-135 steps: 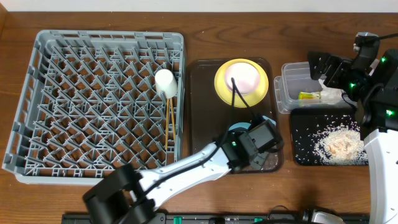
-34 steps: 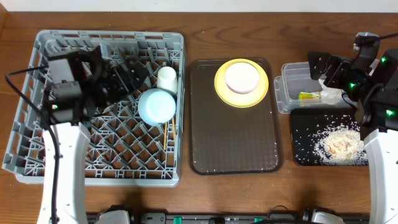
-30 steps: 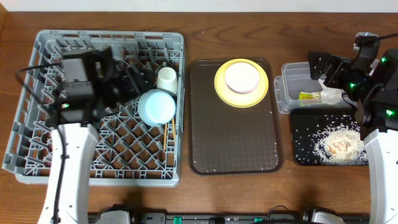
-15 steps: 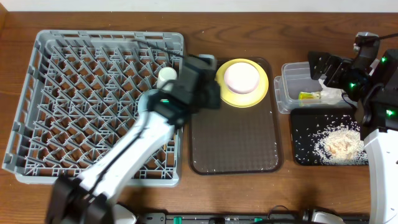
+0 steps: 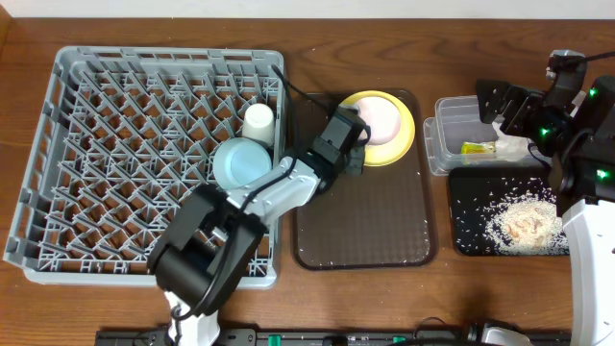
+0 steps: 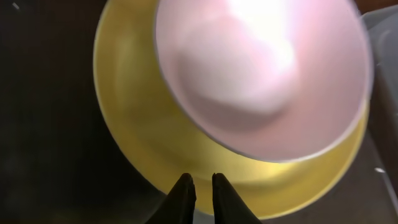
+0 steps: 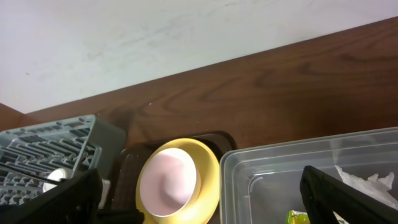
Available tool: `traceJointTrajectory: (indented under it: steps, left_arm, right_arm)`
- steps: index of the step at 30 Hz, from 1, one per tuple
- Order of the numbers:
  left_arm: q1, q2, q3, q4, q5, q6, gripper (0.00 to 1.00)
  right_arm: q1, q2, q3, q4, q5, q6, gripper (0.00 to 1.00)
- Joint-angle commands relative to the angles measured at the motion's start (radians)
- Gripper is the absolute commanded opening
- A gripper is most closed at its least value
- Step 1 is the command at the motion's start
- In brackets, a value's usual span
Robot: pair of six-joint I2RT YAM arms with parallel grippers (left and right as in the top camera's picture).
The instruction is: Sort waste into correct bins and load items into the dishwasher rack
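Observation:
The yellow plate (image 5: 396, 146) lies at the far end of the brown serving tray, with a small pink bowl (image 5: 377, 117) standing on it. My left gripper (image 5: 357, 146) hovers over the plate's near-left rim (image 6: 143, 149). Its fingers (image 6: 185, 190) are shut to a thin slit with nothing between them. In the grey dishwasher rack (image 5: 115, 144) sit a white cup (image 5: 258, 123) and a light-blue bowl (image 5: 238, 163). My right gripper (image 5: 507, 108) is open above the clear tub (image 5: 452, 111), which holds the wrapper (image 5: 476, 148) and napkin (image 5: 516, 147).
The black tray (image 5: 471, 187) in front of the tub holds scattered rice (image 5: 524, 221). The brown serving tray (image 5: 360, 216) bears a few grains near its front edge. My left arm stretches across the rack's right wall. In the right wrist view, the tub (image 7: 292, 168) lies below the open gripper (image 7: 200, 186).
My left arm has swung right from over the rack to the yellow plate, and its jaws have closed. The blue bowl stays in the rack. The right arm has not moved.

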Motion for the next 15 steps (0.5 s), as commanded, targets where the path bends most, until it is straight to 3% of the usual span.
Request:
traceJointTrajectory:
  steps: [1, 6, 11, 15]
  left_arm:
    - [0.001, 0.025, 0.009, -0.005, -0.023, -0.002, 0.15]
    - [0.0, 0.018, 0.009, -0.077, 0.013, -0.002, 0.15]
    - [-0.004, -0.032, 0.009, -0.167, 0.182, -0.003, 0.16]
    - [-0.035, -0.11, 0.009, -0.269, 0.199, -0.009, 0.17]
  right_arm:
    - [-0.006, -0.001, 0.001, -0.001, -0.012, -0.016, 0.99]
    - [-0.006, -0.001, 0.001, -0.001, -0.012, -0.016, 0.99]
    - [-0.006, -0.001, 0.001, -0.001, -0.012, -0.016, 0.99]
    - [-0.006, -0.001, 0.001, -0.001, -0.012, -0.016, 0.99]
